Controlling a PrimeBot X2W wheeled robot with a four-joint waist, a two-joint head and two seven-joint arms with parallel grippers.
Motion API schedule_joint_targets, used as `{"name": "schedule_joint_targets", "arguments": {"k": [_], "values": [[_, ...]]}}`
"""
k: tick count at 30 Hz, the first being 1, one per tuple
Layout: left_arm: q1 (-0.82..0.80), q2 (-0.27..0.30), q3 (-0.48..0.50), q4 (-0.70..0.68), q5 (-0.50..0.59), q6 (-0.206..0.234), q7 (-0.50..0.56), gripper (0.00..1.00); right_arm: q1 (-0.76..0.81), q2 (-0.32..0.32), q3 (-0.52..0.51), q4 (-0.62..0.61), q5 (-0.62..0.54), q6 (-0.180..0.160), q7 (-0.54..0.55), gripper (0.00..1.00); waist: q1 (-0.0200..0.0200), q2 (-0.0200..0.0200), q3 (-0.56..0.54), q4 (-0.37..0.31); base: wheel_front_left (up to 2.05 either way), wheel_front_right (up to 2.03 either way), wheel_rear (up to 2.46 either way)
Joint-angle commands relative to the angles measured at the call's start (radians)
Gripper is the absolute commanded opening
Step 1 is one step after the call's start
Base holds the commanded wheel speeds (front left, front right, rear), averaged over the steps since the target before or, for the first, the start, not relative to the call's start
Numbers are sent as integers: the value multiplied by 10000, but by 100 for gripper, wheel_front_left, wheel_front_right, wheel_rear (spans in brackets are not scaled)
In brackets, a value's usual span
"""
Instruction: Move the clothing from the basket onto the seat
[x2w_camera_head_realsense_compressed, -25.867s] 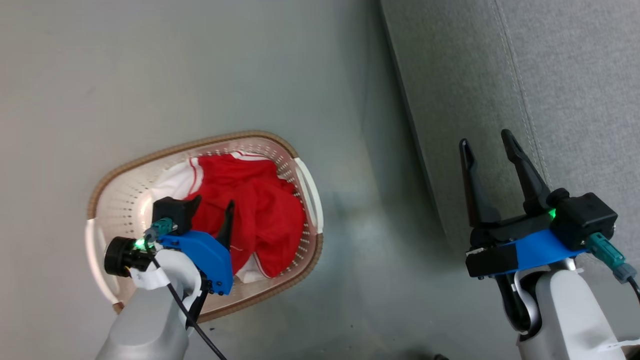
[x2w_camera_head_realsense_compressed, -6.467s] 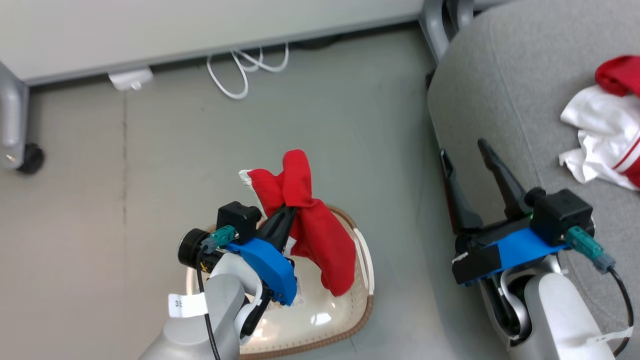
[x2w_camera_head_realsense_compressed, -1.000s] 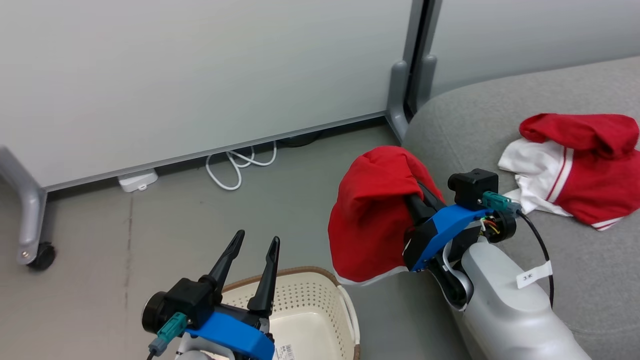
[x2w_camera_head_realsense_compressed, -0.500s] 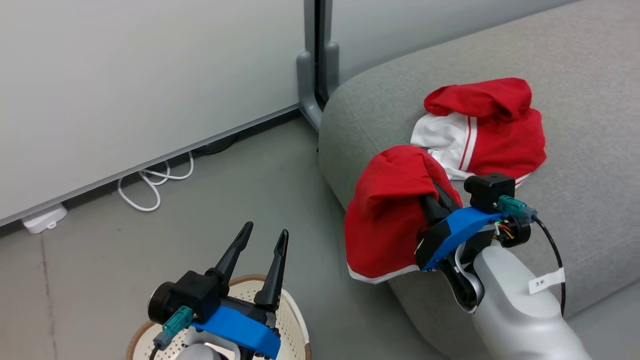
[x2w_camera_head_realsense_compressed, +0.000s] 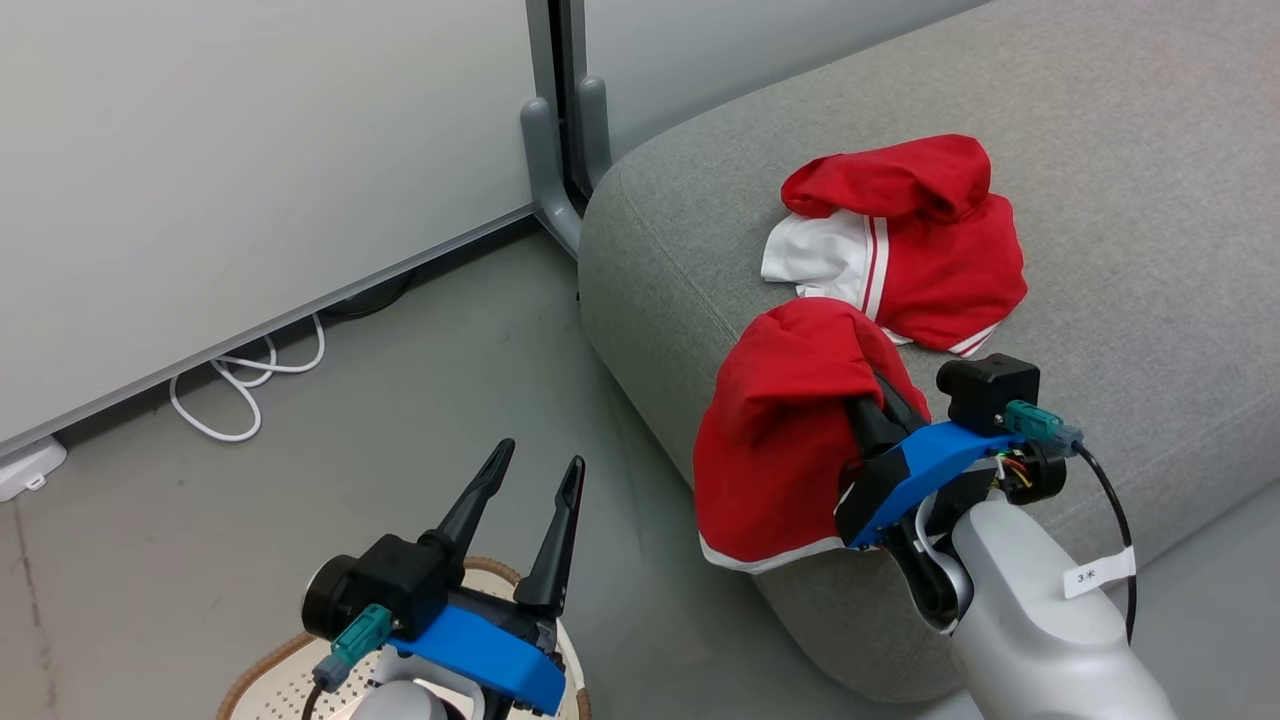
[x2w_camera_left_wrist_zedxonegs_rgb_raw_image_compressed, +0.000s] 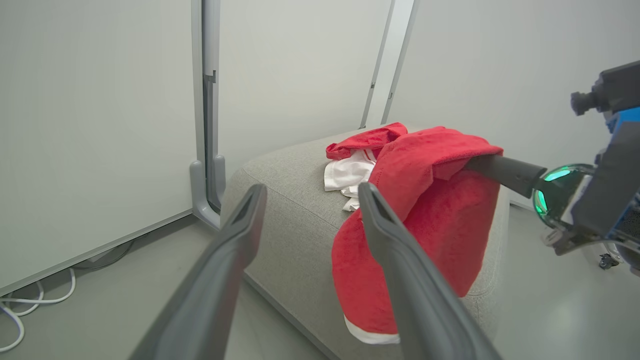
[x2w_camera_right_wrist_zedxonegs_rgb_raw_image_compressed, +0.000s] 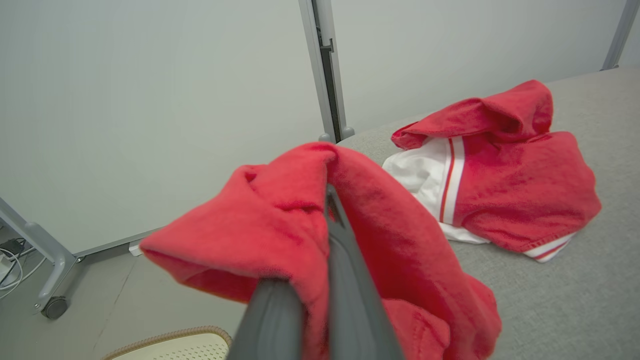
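The plain red garment (x2w_camera_head_realsense_compressed: 780, 440) hangs at the near left corner of the sofa (x2w_camera_head_realsense_compressed: 1150, 200), pinched in the closed fingers of the right gripper (x2w_camera_right_wrist_zedxonegs_rgb_raw_image_compressed: 327, 210). Just beyond it, the red-and-white garment (x2w_camera_head_realsense_compressed: 920, 250) lies crumpled on the sofa. Farther left, the left gripper (x2w_camera_head_realsense_compressed: 541, 455) hovers with its 2 fingers spread wide, holding nothing, above the basket (x2w_camera_right_wrist_zedxonegs_rgb_raw_image_compressed: 165, 336) on the floor.

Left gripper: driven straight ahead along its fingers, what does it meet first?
The left gripper would probably meet the sofa at its rounded end first; the hanging plain red garment is just beside that line. Depth unclear.
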Motion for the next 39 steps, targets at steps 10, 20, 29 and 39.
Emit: {"name": "schedule_joint_targets", "arguments": {"k": [10,20,29,39], "values": [[-308,150,-129,-81,101,-19,-45,100,-874,5,-737,70,-97,1,81,0,0,-1,488,347,0,0,0],[-1104,438,-240,-733,461,-19,-45,100,-3796,-874,-2925,-54,-699,1,700,0,0,-1,2236,890,0,0,0],[-2317,958,-609,-1601,780,-19,-44,100,-5702,-2491,-5239,-721,-1952,1,947,0,0,-1,4443,1586,0,0,0],[-2843,1220,-428,-2718,1143,-20,-38,100,-5020,-2904,-7083,-395,-2761,1,555,0,0,-1,5971,2205,0,0,0]]}}
